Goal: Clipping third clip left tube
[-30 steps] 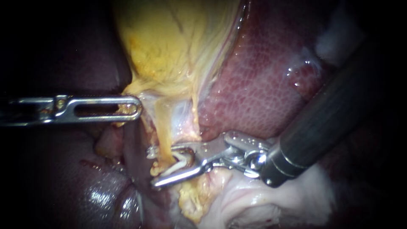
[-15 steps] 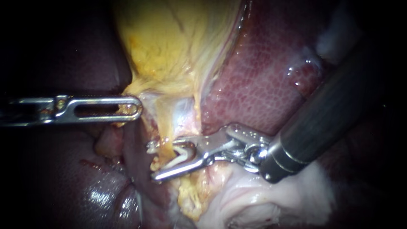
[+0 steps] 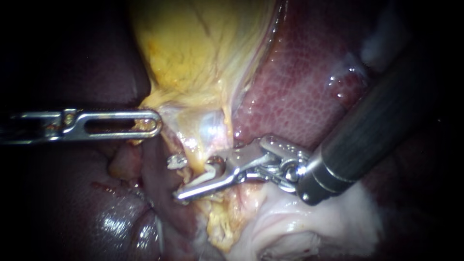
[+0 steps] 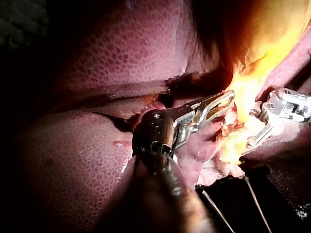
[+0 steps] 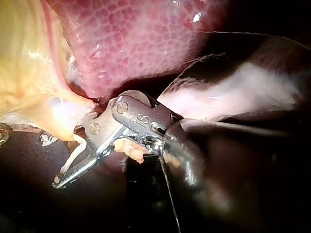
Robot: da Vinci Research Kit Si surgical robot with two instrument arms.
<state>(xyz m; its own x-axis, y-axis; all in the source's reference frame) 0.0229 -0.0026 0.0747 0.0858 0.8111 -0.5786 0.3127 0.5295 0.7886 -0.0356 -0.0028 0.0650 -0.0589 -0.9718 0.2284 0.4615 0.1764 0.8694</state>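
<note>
Nine o'clock: your left instrument (image 3: 153,123), jaws clamped on gallbladder (image 3: 193,53) for tension; four o'clock: your right instrument (image 3: 186,178), jaws spread, carrying white clip (image 3: 209,170) astride left tube (image 3: 192,147).

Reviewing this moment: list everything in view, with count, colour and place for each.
dark red mottled liver: one, dark red, behind and to both sides of the gallbladder.
pale yellow gallbladder: one, yellow, upper middle, narrowing downward.
thin yellowish tube: one, yellow, running down from the gallbladder into the right instrument's claw.
small white clip: one, white, held in the right claw against the tube.
whitish soft tissue: one patch, white, under the right instrument.
left instrument: one, silver slotted claw, shut on the gallbladder's lower edge.
right instrument: one, silver claw on a dark shaft, spread, holding the clip.
</note>
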